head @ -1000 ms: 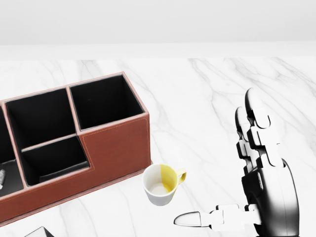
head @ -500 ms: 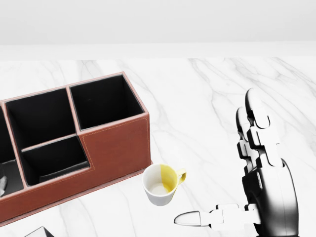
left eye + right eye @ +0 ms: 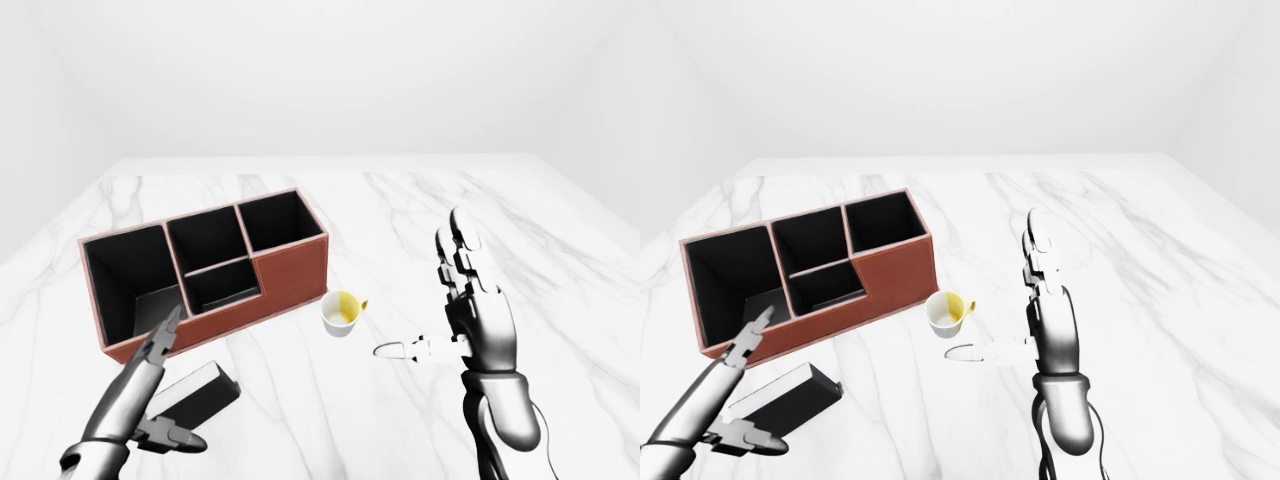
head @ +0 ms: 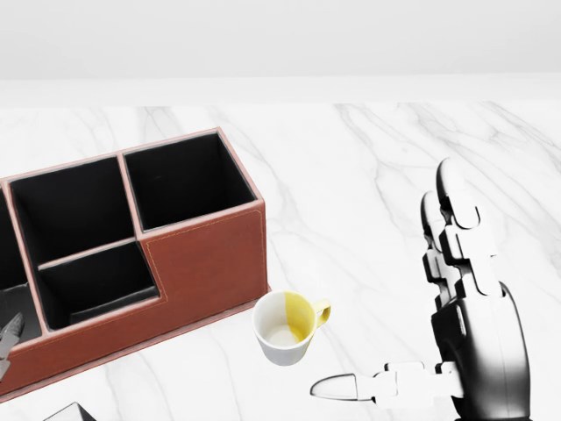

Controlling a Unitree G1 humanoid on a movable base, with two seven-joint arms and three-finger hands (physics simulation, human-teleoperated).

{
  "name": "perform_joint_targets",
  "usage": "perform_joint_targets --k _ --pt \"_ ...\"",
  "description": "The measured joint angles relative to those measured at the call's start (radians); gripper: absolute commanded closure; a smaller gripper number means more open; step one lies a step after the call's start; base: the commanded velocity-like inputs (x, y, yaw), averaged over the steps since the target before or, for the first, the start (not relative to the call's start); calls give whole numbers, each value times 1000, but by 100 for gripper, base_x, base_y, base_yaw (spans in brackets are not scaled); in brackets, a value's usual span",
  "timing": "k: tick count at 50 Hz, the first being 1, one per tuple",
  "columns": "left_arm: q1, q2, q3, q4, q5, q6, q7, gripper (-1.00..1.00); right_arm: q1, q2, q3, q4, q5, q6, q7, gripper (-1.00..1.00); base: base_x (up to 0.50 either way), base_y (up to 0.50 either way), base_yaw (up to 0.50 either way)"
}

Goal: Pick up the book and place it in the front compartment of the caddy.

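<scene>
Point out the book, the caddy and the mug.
book [image 3: 195, 395]: left-eye view, on its dark cover, beside the left hand.
caddy [image 3: 290, 272]: left-eye view, on its brown outer wall.
mug [image 4: 282, 336]: head view, on its white inner bottom.

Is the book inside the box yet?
No. The book lies flat on the table, outside the caddy, under the open left hand.

The table [image 3: 560, 230] is polished white marble with grey veins, and the caddy [image 3: 290, 275] looks like stitched reddish-brown leather, matt black inside. Mug [image 3: 341, 312] is glossy ceramic, book [image 3: 200, 396] is matt black, and both hands [image 3: 478, 320] [image 3: 140, 385] look like shiny grey metal.
</scene>
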Motion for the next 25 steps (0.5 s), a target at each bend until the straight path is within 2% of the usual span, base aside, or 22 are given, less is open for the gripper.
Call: perform_joint_targets --k 25 --pt "-16 46 -5 80 19 0 8 -100 -1 0 4 -1 -5 0 -2 -97 0 0 0"
